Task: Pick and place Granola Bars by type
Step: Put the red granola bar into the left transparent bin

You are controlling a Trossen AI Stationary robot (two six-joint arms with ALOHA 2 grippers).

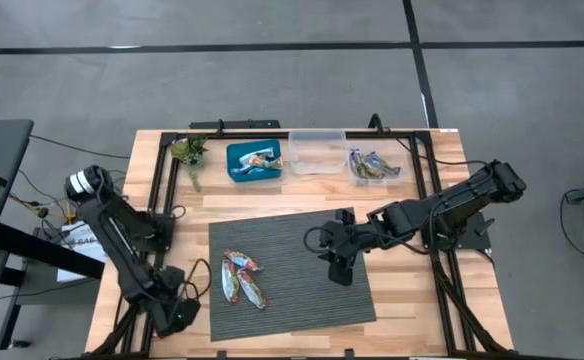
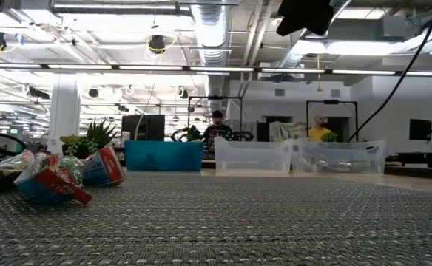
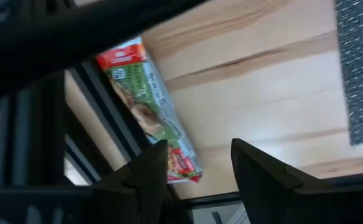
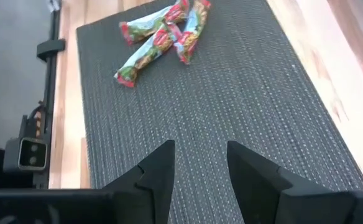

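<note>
**Bars on the mat, both pincers empty**

Three granola bars [image 1: 243, 277] lying bunched together on the left part of the grey mat [image 1: 302, 295], touching one another. More bars [image 1: 262, 160] in the blue bin [image 1: 234, 172]; others [image 1: 370, 165] in the right-hand clear bin [image 1: 397, 170]. Right pincer [image 1: 340, 272] above the mat's right half, released, grasping nothing, well apart from the bunch. Left pincer [image 3: 197, 165] moving low over the table's near left corner, released, empty.

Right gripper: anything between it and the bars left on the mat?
Nothing visible. The right gripper hovers open over bare mat, and only open weave lies between it and the three granola bars at the mat's left side.
</note>
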